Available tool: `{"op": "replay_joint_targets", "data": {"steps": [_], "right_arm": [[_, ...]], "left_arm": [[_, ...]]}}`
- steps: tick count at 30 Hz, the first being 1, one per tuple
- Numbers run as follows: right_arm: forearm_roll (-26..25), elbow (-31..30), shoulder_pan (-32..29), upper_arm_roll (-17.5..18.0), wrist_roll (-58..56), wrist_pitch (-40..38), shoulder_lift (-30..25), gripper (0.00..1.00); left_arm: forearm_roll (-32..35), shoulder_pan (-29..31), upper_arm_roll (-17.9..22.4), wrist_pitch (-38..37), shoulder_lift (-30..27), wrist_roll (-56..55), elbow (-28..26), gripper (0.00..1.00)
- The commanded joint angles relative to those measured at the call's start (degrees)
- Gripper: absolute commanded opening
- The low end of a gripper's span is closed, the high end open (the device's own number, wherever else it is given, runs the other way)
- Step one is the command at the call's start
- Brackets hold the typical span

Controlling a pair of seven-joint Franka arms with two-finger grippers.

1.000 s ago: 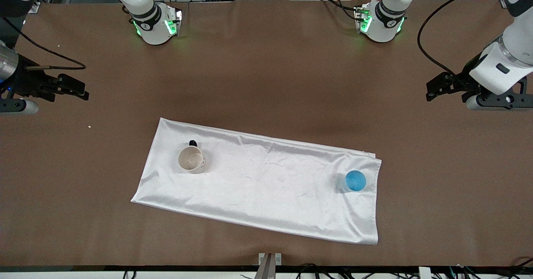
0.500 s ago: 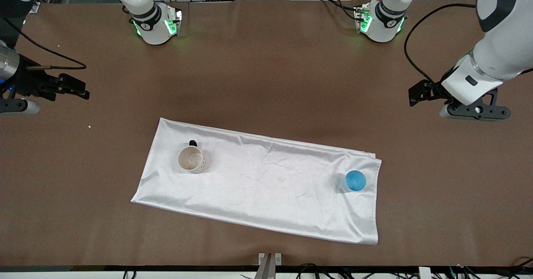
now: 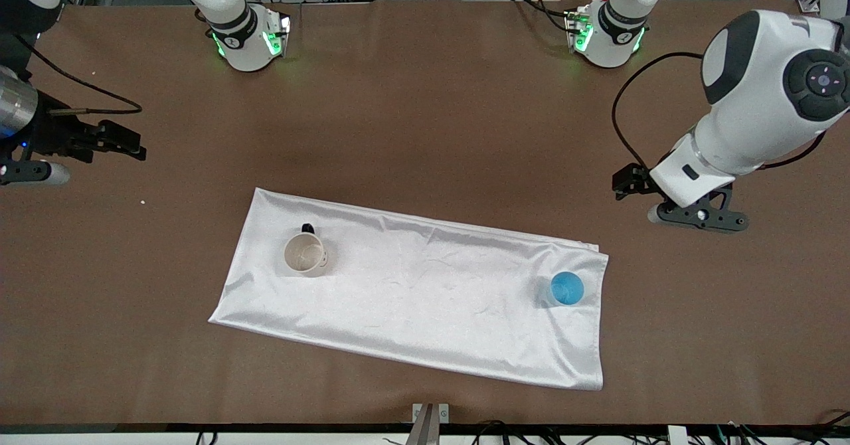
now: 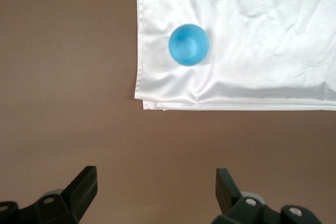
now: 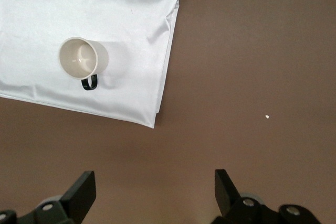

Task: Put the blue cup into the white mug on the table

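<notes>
The small round bright-blue plastic cup stands upright and empty on the white satin cloth, near the cloth's corner toward the left arm's end of the brown felt-like tabletop. It looks light and thin-walled, probably a little slippery, so I would pinch it gently across the rim or the sides. The small off-white mug with a black handle stands on the same cloth, well apart, toward the right arm's end; its cream inside holds nothing. The left claw hangs over bare tabletop near the cup, fingers spread, carrying nothing. The right claw waits over bare tabletop at its own end, fingers also spread.
</notes>
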Motion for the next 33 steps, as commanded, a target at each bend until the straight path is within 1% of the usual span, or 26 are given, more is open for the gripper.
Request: {"op": "replay_joint_targets", "data": {"steps": [1, 9, 13, 23, 28, 33], "right_arm": [[-0.62, -5.28, 0.38, 0.64, -0.51, 5.1, -0.91, 1.0], [-0.53, -11.43, 3.46, 0.64, -0.51, 12.66, -0.91, 1.0], [-0.53, -15.21, 5.66, 0.64, -0.42, 17.14, -0.91, 1.0], [-0.44, -24.44, 11.89, 0.64, 0.11, 31.72, -0.29, 1.0], [-0.44, -26.82, 14.09, 0.64, 0.63, 36.91, 1.46, 1.0], [-0.44, -27.44, 15.06, 0.64, 2.3, 40.17, 3.75, 1.0]], "left_arm": [[1.48, -0.07, -1.21, 2.03, 3.97, 0.54, 3.01, 1.0], [1.48, -0.95, -1.56, 6.78, 7.57, 0.62, 3.01, 1.0], [1.48, -0.95, -2.35, 8.8, 9.15, 0.45, 3.01, 1.0], [1.57, -1.47, -2.44, 16.01, 14.25, 0.54, 3.01, 1.0], [1.92, -2.18, -2.44, 19.43, 16.54, 0.54, 3.01, 1.0], [6.04, -2.44, -2.79, 22.08, 18.91, 0.62, 3.01, 1.0]]}}
